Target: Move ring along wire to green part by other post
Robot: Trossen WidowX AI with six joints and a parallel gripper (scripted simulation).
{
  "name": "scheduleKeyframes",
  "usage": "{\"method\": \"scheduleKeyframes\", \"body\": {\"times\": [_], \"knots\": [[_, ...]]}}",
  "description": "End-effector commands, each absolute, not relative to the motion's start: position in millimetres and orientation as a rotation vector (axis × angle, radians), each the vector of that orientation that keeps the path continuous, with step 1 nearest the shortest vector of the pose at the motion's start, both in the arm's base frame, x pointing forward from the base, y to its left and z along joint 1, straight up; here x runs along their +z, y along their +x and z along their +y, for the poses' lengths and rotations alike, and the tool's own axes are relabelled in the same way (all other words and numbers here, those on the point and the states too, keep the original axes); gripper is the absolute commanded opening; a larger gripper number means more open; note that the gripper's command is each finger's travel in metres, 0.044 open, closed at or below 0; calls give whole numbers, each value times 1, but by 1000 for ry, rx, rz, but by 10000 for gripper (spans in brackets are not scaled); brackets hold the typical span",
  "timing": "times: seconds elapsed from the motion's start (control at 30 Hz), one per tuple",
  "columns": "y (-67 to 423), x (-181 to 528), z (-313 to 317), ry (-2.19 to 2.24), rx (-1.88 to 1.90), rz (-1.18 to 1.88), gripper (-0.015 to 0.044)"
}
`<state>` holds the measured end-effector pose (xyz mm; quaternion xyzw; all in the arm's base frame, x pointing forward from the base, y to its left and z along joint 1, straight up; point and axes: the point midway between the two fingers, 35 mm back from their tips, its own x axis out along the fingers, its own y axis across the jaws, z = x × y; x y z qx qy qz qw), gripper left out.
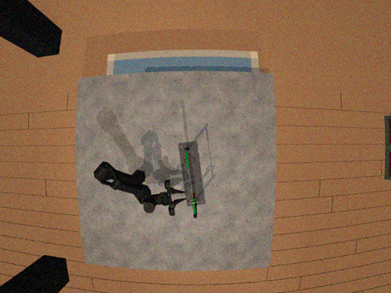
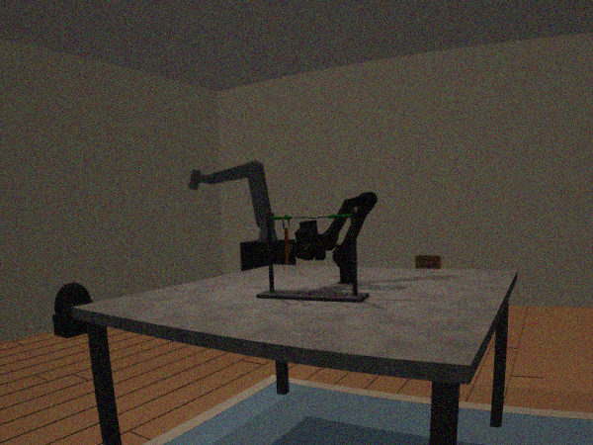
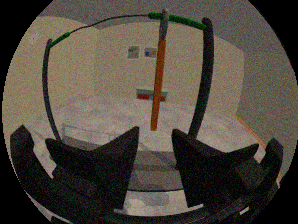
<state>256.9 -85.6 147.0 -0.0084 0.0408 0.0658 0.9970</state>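
The ring (image 2: 284,222) (image 3: 164,25) hangs on the green part (image 1: 194,211) (image 3: 187,21) next to the right post (image 3: 207,75) of the wrist view, with the wire through it. Its orange handle (image 2: 287,247) (image 3: 159,80) hangs down, nearly upright. The thin grey wire (image 3: 100,21) leads to the other green part (image 1: 187,159) (image 2: 341,216) (image 3: 60,39) by the far post (image 3: 46,90). My gripper (image 1: 185,196) (image 3: 155,132) is open and level with nothing held. Its fingertips point at the handle from the robot's side, short of it, with the handle's lower end between them in the wrist view.
The posts stand on a dark base plate (image 1: 196,171) (image 2: 316,297) on the grey table (image 1: 235,215) (image 2: 395,321). The near post rises from behind my right finger in the wrist view. The wire runs above the gripper.
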Motion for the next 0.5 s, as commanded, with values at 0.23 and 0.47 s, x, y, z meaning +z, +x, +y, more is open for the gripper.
{"method": "scheduleKeyframes", "body": {"times": [0.23,0.47], "knots": [[274,150,-87,-17,130,78,160],[284,150,-86,-17,130,78,160]]}}
